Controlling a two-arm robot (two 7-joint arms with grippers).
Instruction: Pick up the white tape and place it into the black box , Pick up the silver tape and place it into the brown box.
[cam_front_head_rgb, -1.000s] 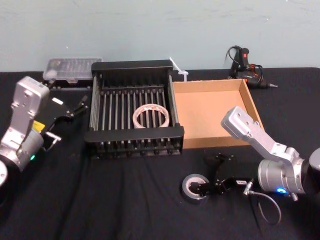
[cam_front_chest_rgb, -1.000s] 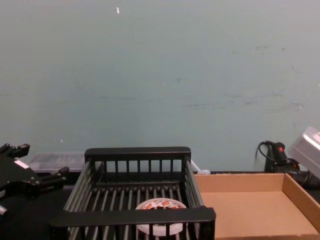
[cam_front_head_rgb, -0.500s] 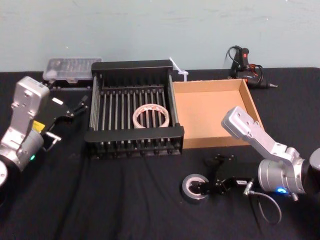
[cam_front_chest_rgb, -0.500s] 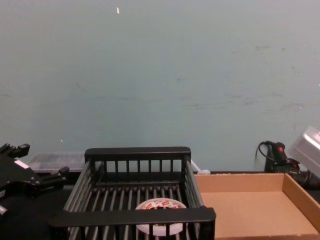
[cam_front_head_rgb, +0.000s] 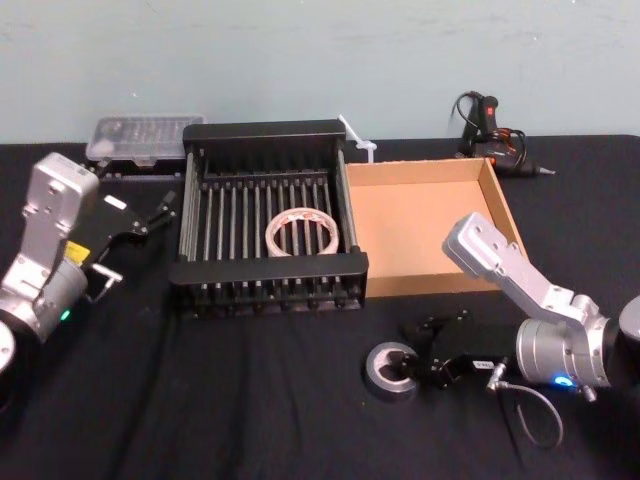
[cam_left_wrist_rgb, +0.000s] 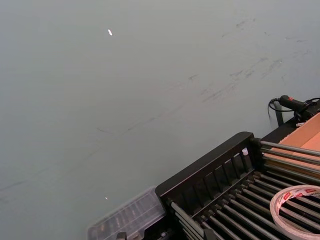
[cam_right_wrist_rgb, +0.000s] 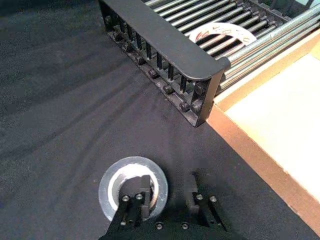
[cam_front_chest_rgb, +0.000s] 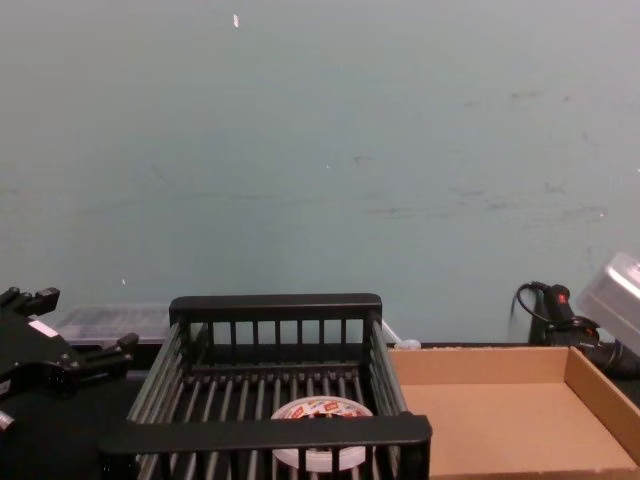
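Two tape rolls lie in different places on the black counter. The white tape lies flat on the barred floor of the black box, toward the right half of it and nearer to the front rim than to the back rim. The silver tape lies flat on the cloth in front of the brown box, well apart from its front wall, and nothing lies inside this box. The two boxes stand side by side and touch along their inner walls, the black one on the left. The right end effector is low over the silver tape with its fingers apart: one finger is down inside the lighter core of the roll, the other stands outside the roll on the side toward the arm, so the wall of the roll is between them and not clamped. The left end effector hangs beside the left wall of the black box, fingers apart and holding nothing. One clear plastic case sits behind it by the wall, and a black tool with a cable lies behind the brown box.
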